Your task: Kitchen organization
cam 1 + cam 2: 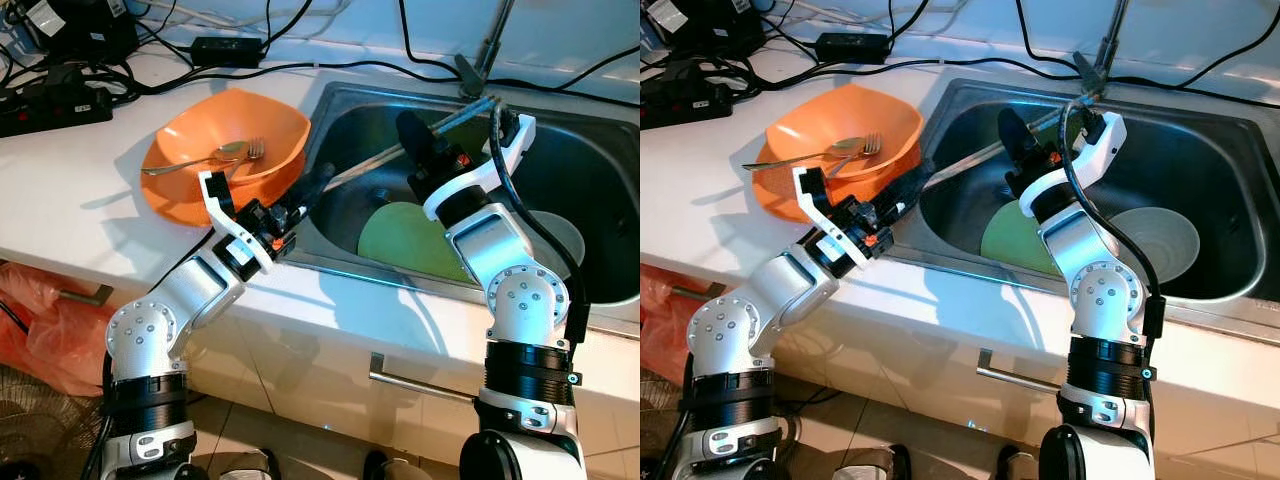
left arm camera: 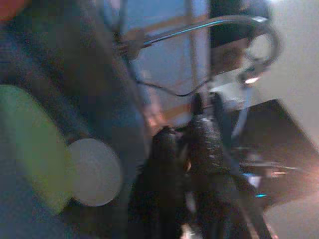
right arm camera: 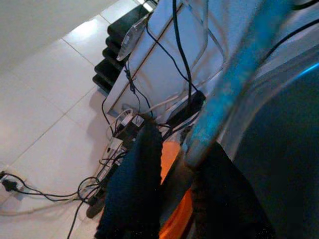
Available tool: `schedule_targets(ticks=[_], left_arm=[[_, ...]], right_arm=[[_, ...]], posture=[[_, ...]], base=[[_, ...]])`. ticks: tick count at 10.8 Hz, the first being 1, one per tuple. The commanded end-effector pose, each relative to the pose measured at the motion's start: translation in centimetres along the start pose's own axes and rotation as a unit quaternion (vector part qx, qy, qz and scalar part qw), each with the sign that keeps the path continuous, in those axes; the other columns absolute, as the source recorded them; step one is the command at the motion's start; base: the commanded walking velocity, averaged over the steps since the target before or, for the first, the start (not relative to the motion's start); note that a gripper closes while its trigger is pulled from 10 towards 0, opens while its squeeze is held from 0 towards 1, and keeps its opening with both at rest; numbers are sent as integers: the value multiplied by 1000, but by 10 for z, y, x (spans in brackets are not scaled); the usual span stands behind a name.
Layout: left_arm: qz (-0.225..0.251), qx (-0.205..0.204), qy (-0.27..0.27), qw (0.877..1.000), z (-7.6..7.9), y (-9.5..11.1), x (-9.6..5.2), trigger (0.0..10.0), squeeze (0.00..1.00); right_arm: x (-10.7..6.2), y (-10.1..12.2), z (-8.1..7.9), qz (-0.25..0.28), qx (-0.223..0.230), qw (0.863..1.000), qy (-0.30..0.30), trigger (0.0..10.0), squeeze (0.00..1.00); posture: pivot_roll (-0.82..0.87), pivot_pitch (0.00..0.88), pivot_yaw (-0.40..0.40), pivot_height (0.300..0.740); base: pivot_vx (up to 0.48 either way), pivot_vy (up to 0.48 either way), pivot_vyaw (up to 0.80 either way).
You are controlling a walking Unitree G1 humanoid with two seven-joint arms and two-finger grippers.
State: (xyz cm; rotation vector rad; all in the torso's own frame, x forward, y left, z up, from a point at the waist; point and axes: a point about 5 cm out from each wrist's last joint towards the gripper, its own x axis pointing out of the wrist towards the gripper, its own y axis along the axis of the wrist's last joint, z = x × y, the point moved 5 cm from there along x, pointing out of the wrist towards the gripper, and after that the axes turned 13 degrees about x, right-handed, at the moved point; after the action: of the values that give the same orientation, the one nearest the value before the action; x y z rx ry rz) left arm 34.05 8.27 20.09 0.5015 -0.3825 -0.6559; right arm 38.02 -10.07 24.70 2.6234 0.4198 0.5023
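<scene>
A pair of long wooden chopsticks (image 1: 375, 160) with teal ends slants across the steel sink (image 1: 330, 262). My left gripper (image 1: 318, 180) reaches over the sink's left rim and is shut on the chopsticks' lower end. My right gripper (image 1: 408, 125) hovers over the basin, pointing left. Its fingers (image 3: 134, 189) stand slightly apart, and the teal ends run between them. An orange bowl (image 1: 200, 130) on the white counter holds a fork (image 1: 252, 150) and a spoon (image 1: 225, 152). In the basin lie a green plate (image 1: 400, 240) and a white dish (image 1: 1155, 240).
The faucet (image 1: 485, 50) rises at the back of the sink. Black cables, a power strip (image 1: 50, 105) and an adapter (image 1: 225, 48) crowd the counter's far left. A drawer handle (image 1: 420, 385) juts out below the counter. A red bag (image 1: 40, 320) sits on the floor at left.
</scene>
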Motion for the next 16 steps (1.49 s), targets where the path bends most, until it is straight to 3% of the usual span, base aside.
schedule_targets(ticks=[1,4,7,8,9,11,12,13,15,16], left_arm=[[6,21,-6,1000,7,8,3,10000,1000],[12,10,2,1000,0,12,3,10000,1000],[5,76,44,996,-8,14,6,10000,1000],[-20,145,56,988,-7,10,5,10000,1000],[-31,187,60,980,-5,6,6,10000,1000],[-55,285,56,955,0,-2,11,10000,1000],[-64,316,52,945,1,-5,12,10000,1000],[-85,368,42,925,2,-12,12,10000,1000],[-108,406,30,907,2,-25,9,10000,1000],[-118,421,24,899,1,-30,8,10000,1000]], right_arm=[[-3,5,11,7,-11,1000,-27,0,0],[-1,11,9,15,-20,999,-23,0,0],[-2,10,10,17,-20,999,-23,0,0],[-3,13,16,29,-60,997,-38,0,0],[-4,17,23,35,-138,988,-62,0,0],[-6,22,33,27,-278,956,-87,0,0],[-7,23,36,26,-301,949,-93,0,0],[-9,27,48,19,-341,933,-116,0,0],[-12,24,67,-22,-386,912,-139,0,0],[-14,23,77,-39,-395,905,-153,1098,0]], posture=[[49,140,42,740],[36,141,58,740],[55,141,62,740],[67,143,66,740],[70,144,65,740],[68,143,63,740],[67,144,61,740],[69,143,59,740],[75,143,61,740],[79,143,61,740]], base=[[0,0,0],[0,0,0],[0,0,0],[0,0,0],[0,0,0],[0,0,0],[0,0,0],[0,0,0],[0,0,0],[0,0,0]])
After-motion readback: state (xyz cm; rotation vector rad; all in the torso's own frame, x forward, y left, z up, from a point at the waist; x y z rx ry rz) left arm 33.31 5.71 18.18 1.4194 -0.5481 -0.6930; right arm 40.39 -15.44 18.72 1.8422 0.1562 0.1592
